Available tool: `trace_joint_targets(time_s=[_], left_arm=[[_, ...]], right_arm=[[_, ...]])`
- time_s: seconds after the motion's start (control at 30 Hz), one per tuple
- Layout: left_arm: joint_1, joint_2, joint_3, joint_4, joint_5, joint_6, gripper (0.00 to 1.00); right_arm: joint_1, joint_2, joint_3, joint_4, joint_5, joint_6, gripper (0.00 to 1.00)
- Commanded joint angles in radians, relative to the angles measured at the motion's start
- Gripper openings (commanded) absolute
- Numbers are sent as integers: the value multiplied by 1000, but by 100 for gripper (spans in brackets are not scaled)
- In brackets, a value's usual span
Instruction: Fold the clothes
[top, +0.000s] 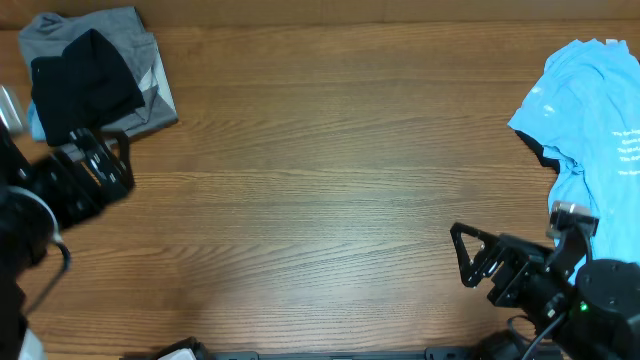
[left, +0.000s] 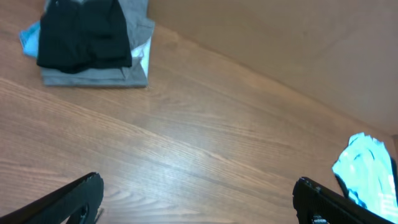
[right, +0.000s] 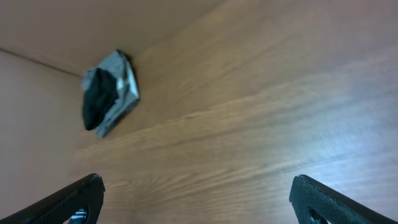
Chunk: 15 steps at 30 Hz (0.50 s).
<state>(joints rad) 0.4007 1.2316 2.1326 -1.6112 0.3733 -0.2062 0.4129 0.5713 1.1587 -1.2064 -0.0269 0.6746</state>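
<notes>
Since both of my hands hang released and empty, the coming move, as I judge it, turns on which one sits closer to the crumpled light blue T-shirt (top: 585, 110). It lies along the right edge of the wooden tabletop (top: 330, 180), reaching up into the far right corner. My right hand (top: 465, 255) hovers near the near right corner, its fingers pointing toward the left edge, so the shirt lies to the far side of it, close by. My left hand (top: 115, 160) is at the left edge, well apart from the shirt.

That shirt's long axis runs from the far edge toward the near edge, roughly parallel to the right edge. White lettering (top: 627, 150) shows on its outer side, and a sliver of dark cloth (top: 545, 152) peeks out beneath. I cannot tell which end is collar and which is hem.

At the far left corner, just beyond my left hand, a folded black garment (top: 85, 75) rests on a folded grey garment (top: 150, 95), apparently finished.
</notes>
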Motion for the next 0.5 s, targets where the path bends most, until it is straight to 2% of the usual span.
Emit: trace_joint_targets(time_s=[0.0,0.13,0.23,0.37,0.47], left_arm=[[3,-158,-211,76,7,35,100],[4,-365,-563,250,50,30,100],[4,-488,-813,373,50,-80,100],[4,-506,-969,433,43,-148,100],[4,-481,-1048,469,42,-150,100]], right_arm=[[-3,-44,-109,24,43,40,100],[-3,-65,-222,186,106,26,100],[-3,-65,-234,304,189,26,100],[-3,-65,-234,373,248,26,100],[-3,-64,-235,372,349,26,100]])
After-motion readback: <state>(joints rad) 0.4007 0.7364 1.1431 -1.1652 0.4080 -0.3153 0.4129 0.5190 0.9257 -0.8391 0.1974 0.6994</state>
